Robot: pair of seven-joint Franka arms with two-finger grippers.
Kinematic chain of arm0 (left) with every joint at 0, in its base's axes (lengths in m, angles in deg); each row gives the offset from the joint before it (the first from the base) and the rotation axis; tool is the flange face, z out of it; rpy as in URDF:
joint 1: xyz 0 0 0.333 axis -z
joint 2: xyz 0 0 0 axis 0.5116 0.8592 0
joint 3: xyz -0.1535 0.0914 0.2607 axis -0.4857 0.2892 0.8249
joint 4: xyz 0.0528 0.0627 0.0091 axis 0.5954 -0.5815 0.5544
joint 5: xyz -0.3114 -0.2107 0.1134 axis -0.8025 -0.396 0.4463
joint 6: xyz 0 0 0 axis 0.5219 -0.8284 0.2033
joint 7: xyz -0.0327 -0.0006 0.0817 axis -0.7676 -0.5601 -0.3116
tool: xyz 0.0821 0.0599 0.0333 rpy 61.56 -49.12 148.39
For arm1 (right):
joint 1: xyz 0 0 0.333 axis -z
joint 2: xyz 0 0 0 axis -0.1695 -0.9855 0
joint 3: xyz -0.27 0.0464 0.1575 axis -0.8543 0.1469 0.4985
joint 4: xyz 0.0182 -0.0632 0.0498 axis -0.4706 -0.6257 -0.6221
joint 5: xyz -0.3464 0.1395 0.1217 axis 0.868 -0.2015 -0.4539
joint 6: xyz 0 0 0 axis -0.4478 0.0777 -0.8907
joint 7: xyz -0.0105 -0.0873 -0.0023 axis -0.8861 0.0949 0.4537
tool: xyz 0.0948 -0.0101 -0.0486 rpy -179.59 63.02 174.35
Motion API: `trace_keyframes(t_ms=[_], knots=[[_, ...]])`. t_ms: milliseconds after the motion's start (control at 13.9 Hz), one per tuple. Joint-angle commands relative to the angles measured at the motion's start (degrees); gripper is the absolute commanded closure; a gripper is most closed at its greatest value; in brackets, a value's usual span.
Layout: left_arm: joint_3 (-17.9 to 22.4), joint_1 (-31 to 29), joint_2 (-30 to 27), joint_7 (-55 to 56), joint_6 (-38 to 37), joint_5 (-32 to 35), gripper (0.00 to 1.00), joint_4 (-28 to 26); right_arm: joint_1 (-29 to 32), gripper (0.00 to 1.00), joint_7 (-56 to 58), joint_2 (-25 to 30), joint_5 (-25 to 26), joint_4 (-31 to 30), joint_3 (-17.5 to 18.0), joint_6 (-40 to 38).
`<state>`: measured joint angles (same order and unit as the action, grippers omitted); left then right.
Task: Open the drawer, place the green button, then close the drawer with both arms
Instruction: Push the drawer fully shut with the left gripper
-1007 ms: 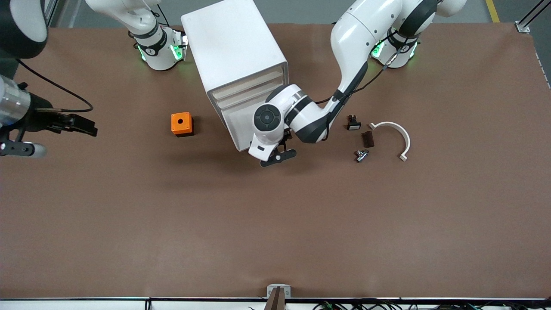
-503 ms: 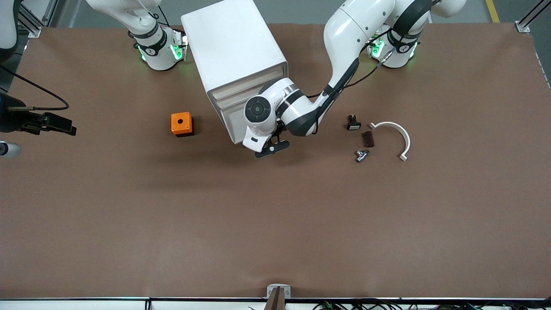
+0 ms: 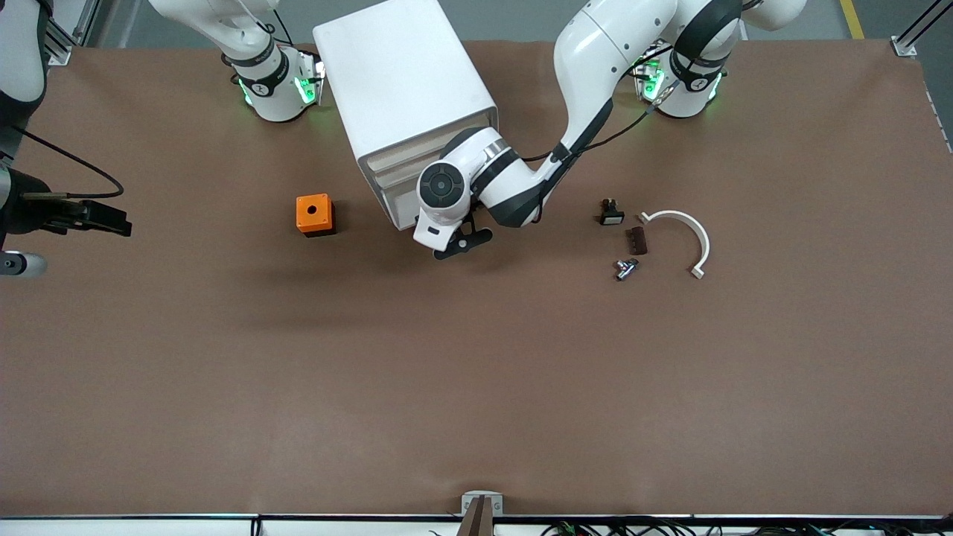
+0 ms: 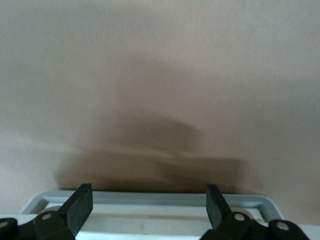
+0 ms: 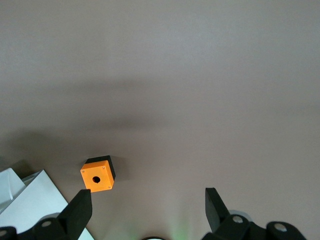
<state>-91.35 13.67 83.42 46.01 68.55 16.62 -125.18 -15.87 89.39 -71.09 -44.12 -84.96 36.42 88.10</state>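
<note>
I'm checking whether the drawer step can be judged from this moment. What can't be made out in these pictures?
- The drawer: front view, the left arm's wrist covers its front; how far out it is can't be told.
- The left gripper: front view, mostly under that wrist.
- The button: front view, too small to show its cap.
- The right gripper: front view, arm cut off by the edge.

Matt brown table covering (image 3: 476,387); smooth white plastic rounded cabinet (image 3: 402,82); matt orange plastic cube (image 3: 314,214); glossy white arm shells (image 3: 595,52).
</note>
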Motion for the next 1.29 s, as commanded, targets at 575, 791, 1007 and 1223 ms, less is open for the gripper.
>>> trace_keyframes(t_ms=[575, 791, 1007, 1223], knots=[[-0.15, 1.35, 0.31, 0.44, 4.95, -12.29, 0.00, -2.20, 2.16, 0.00, 4.05, 0.44, 0.49, -0.01, 0.91, 0.01], [-0.15, 1.26, 0.49, 0.27, 5.82, -13.62, 0.00, -2.90, 2.95, 0.00, 4.08, 0.44, 0.75, 0.16, 1.00, -0.07], [-0.23, 1.17, 0.40, -0.08, 7.41, -16.94, 0.00, -4.14, 3.13, 0.00, 4.42, 0.44, 1.02, 0.78, 0.91, -0.42], [-0.23, 1.09, 0.40, -0.44, 7.41, -18.19, 0.00, -4.75, 3.48, 0.00, 4.51, 0.53, 0.93, 1.83, 0.74, -1.65]])
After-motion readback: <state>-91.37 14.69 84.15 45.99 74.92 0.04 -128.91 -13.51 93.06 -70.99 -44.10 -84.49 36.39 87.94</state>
